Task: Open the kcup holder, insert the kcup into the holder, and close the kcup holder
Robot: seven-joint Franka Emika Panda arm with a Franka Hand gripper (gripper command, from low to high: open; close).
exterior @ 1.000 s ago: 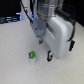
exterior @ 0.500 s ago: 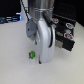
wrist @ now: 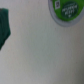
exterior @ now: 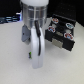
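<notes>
The kcup (wrist: 67, 9) shows in the wrist view as a round green pod with a whitish rim, seen from above on the pale table and partly cut off by the frame edge. In the exterior view it is partly hidden behind my arm. The kcup holder (exterior: 61, 35), a black box with pale marks on its panels, stands at the exterior view's right, apart from the arm. My gripper (exterior: 36, 64) is the blurred lower end of the white arm, low over the table. Its fingers do not show clearly.
A blurred dark green shape (wrist: 5, 27) lies at the edge of the wrist view; I cannot tell what it is. The pale table (exterior: 12, 60) spreads to the exterior view's left. Dark clutter (exterior: 7, 17) lies along the back.
The arm has moved toward the exterior view's left and lower, over the spot where the kcup stood, and now hides most of it there. The kcup holder has not moved.
</notes>
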